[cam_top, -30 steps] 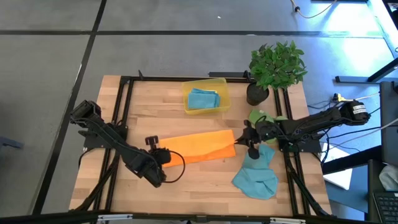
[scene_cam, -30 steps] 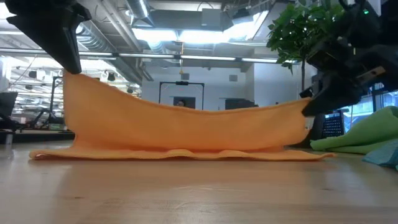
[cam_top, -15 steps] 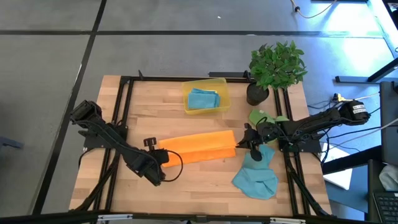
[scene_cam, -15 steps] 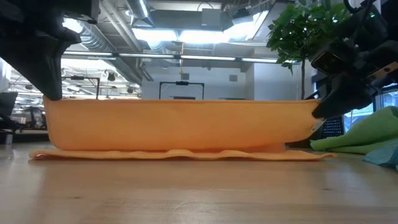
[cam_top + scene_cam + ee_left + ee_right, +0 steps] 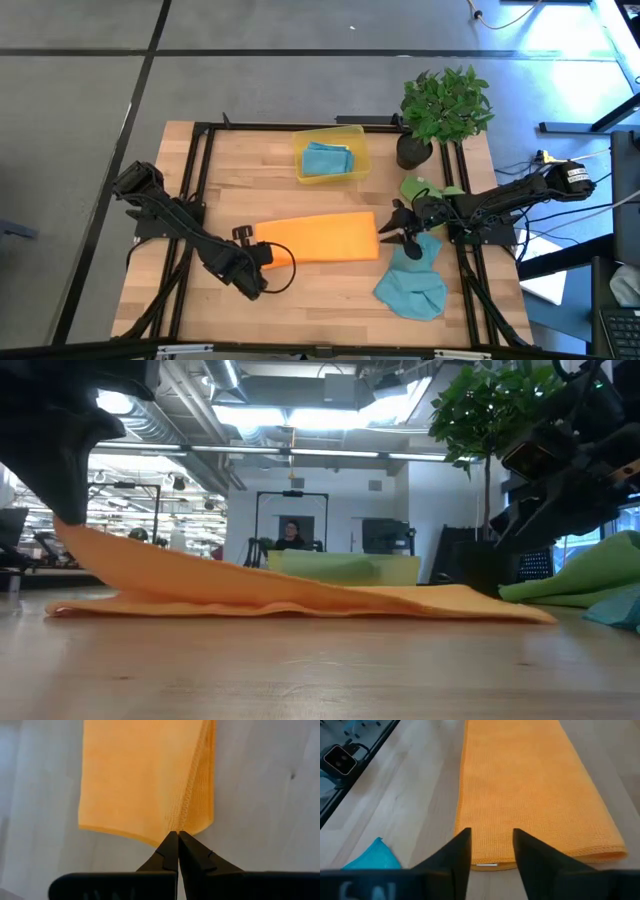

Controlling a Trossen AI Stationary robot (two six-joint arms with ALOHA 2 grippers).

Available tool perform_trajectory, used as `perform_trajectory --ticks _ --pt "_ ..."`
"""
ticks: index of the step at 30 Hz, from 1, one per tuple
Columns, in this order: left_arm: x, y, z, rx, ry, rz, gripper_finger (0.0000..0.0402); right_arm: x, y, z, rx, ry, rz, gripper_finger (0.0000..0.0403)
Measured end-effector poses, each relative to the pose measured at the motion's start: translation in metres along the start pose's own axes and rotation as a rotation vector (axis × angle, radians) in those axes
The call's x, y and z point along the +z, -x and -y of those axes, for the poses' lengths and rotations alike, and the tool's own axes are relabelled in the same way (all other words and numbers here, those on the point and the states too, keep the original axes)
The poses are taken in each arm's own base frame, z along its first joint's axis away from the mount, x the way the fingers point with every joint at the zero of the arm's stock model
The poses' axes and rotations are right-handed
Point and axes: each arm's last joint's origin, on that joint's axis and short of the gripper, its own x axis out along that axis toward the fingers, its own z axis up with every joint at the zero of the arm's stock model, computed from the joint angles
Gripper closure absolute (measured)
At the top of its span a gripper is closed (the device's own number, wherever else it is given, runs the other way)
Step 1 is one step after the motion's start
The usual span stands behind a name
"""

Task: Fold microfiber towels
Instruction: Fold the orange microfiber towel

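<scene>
Folded towel (image 5: 315, 237) mid-table between arms; bin (image 5: 358, 135) behind it; plant (image 5: 445, 105) at back right

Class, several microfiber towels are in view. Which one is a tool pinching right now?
The flat-folded orange microfiber towel mid-table: the left tool is shut on its corner. The teal ones and the green one lie untouched, and the right tool is open.

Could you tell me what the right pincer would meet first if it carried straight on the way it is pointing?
Most likely the orange towel: the open right pincer points at the middle of its right end, just above it.
</scene>
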Motion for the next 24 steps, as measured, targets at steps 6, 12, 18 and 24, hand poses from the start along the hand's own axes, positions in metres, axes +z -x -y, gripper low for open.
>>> perform_trajectory --ticks 6,12,18,24 --pt "0.001 0.000 0.003 -0.055 0.017 -0.014 0.0388 0.003 0.000 0.000 0.004 0.029 0.033 0.0225" --pt "0.006 -0.002 0.001 -0.058 0.041 -0.006 0.0322 0.010 0.001 -0.002 0.009 0.061 0.105 0.0224" --pt "0.017 -0.005 -0.008 0.050 0.073 0.120 0.0274 0.019 0.002 -0.003 -0.007 0.104 0.198 0.0224" --pt "0.031 -0.016 0.002 0.039 -0.031 0.403 0.0276 0.031 0.005 -0.006 -0.002 0.225 0.336 0.0224"
